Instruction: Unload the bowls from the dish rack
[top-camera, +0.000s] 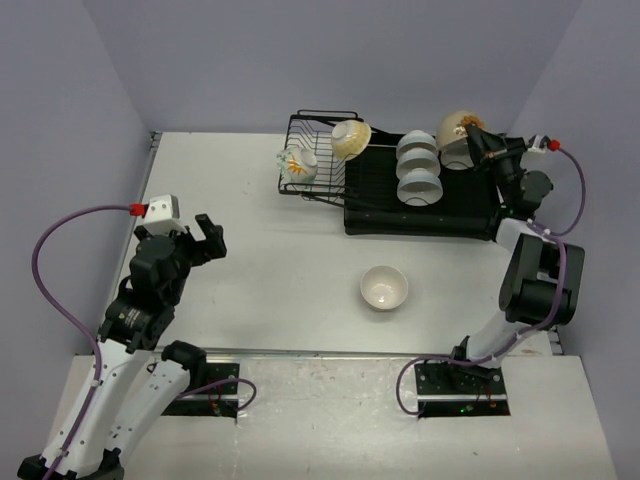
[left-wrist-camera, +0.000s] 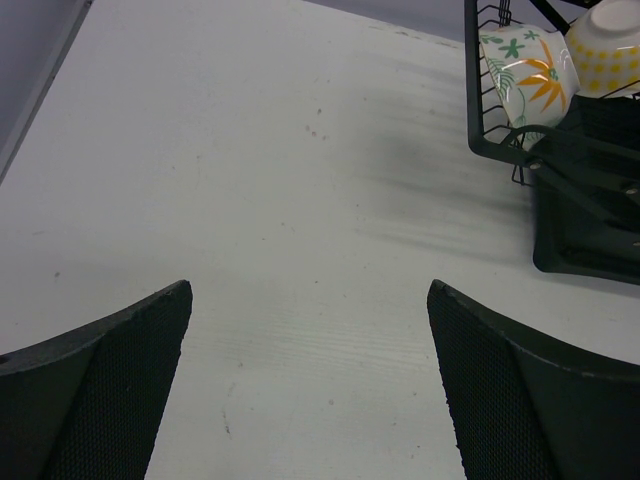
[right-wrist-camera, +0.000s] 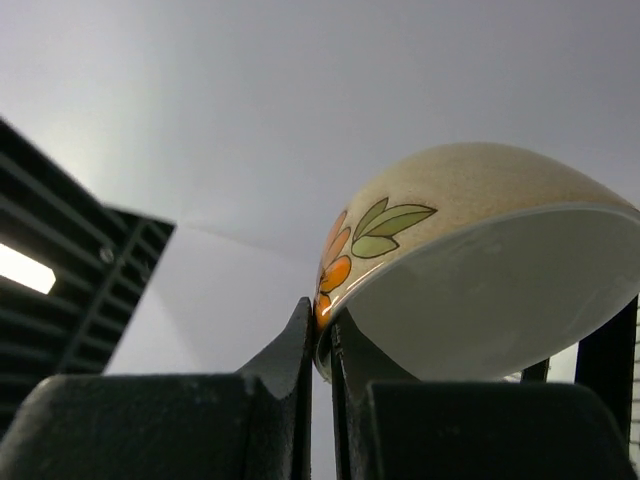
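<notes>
A tan leaf-patterned bowl is pinched by its rim in the right jaws above the right end of the dish rack, upper right; the left jaws are spread, empty. A carry to the bench beside the white bowl is probably called for next.

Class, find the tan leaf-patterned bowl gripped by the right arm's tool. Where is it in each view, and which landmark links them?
Top external: tan bowl at upper right, past the drainer tray far corner, in the right tool.
Left wrist: not in view.
Right wrist: centre right, rim pinched.
Shared landmark: the black drainer tray, at the right edge of left wrist and the lower right edge of right wrist.
</notes>
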